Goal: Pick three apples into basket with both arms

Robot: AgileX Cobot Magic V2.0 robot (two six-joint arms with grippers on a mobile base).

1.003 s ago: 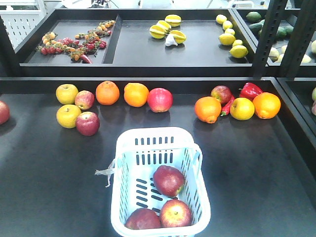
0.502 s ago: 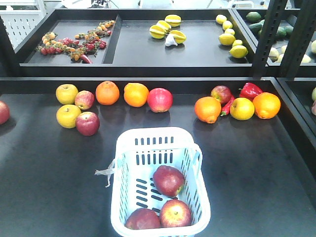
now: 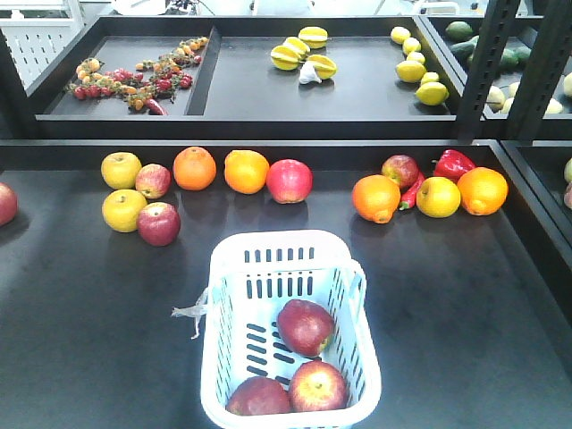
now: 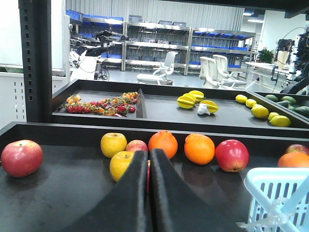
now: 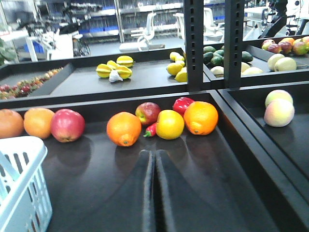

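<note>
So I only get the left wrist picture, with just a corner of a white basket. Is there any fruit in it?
Observer: Yes. The front view shows three dark red apples inside the basket.
Operator: And is the other arm holding anything?
Observer: No. The right gripper is shut on nothing, with its fingers pressed together.
Operator: What's over on its side?
Observer: Two pale fruits lie in a separate compartment on the right.
</note>
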